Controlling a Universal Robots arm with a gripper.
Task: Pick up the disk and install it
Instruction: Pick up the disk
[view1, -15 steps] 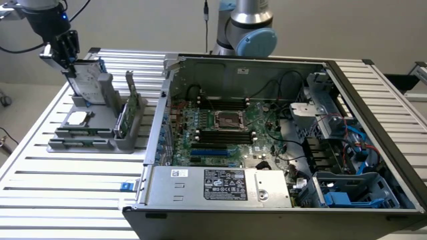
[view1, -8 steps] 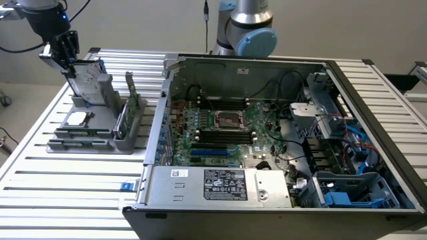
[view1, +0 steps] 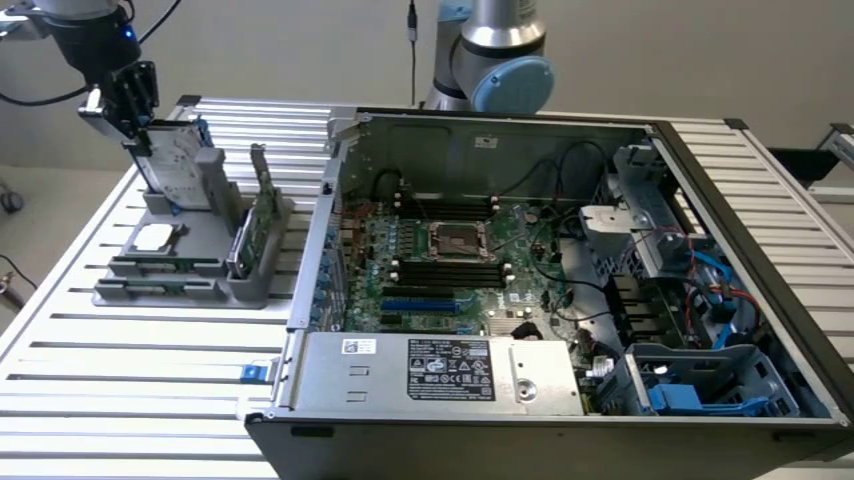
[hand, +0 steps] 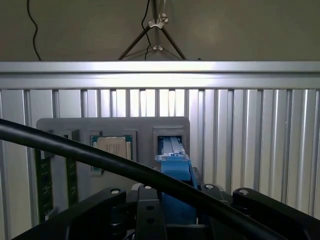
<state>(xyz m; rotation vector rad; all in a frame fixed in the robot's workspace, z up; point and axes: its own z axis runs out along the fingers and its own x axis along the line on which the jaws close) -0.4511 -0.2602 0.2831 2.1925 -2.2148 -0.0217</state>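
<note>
The disk (view1: 178, 165), a silver-grey drive with a white label in a blue carrier, stands upright in the grey holder (view1: 187, 275) at the exterior view's left. My gripper (view1: 134, 120) reaches down from above and is shut on the disk's upper end. In the wrist view the blue carrier edge of the disk (hand: 175, 167) runs from the holder's slot straight into my gripper (hand: 175, 210), whose black body hides the grip itself. The open computer case (view1: 534, 270) lies at the exterior view's right, with a drive cage holding blue parts (view1: 694, 385) in its near corner.
In the holder also sit a small silver square chip (view1: 156, 236) and a green circuit stick (view1: 247, 235). A black cable (hand: 100, 157) crosses the wrist view. The slatted metal table (view1: 120, 360) carries everything. The arm's base (view1: 501, 60) stands behind the case.
</note>
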